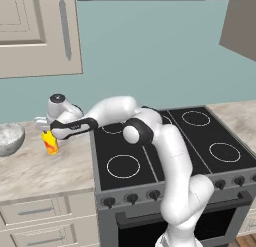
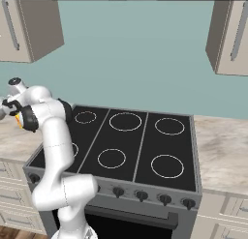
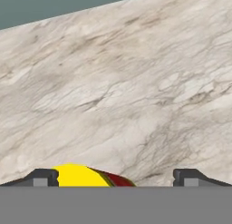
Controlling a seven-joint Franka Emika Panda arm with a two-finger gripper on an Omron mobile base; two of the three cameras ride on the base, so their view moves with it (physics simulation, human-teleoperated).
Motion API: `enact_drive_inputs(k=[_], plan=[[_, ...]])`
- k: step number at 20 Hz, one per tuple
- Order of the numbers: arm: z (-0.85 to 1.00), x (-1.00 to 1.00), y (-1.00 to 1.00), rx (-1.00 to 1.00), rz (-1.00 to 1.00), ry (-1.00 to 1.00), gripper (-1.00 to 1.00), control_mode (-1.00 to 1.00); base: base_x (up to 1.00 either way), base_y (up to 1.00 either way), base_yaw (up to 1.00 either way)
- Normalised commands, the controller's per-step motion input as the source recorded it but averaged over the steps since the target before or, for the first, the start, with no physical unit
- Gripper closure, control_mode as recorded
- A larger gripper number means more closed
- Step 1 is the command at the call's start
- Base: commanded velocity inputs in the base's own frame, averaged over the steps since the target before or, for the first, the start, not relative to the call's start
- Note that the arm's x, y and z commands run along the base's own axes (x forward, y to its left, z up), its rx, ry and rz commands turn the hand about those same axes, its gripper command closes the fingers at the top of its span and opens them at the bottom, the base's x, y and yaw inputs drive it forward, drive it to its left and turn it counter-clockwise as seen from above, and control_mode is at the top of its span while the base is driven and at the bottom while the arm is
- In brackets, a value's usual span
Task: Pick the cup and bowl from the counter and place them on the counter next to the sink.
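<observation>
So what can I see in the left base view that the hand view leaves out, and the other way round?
The left base view alone takes in the round grey-white speckled bowl, the black stovetop with white rings, the cream wall cabinet and the white arm. The hand view alone gives a close look at the two dark fingertips, standing wide apart, with the cup's top rising between them nearer the left one. Both share the small yellow cup with its red-orange patch, the beige marbled stone counter and the open gripper.
</observation>
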Motion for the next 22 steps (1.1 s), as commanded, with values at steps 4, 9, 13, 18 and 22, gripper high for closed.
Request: enact_drive_inputs(k=[4, 9, 13, 18, 22], plan=[[-0.10, -0.02, -0.32, 0.00, 0.00, 0.00, -1.00, -1.00, 0.00, 0.00, 0.00], [-0.23, -0.23, -0.37, 0.00, 0.00, 0.01, -1.00, -1.00, 0.00, 0.00, 0.00], [-0.30, -0.26, -0.16, -0.01, 0.00, 0.02, -1.00, -1.00, 0.00, 0.00, 0.00], [-0.31, -0.08, 0.00, 0.00, 0.00, 0.00, -1.00, -1.00, 0.00, 0.00, 0.00], [-0.04, 0.00, 0.01, 0.00, 0.00, 0.01, -1.00, -1.00, 0.00, 0.00, 0.00]])
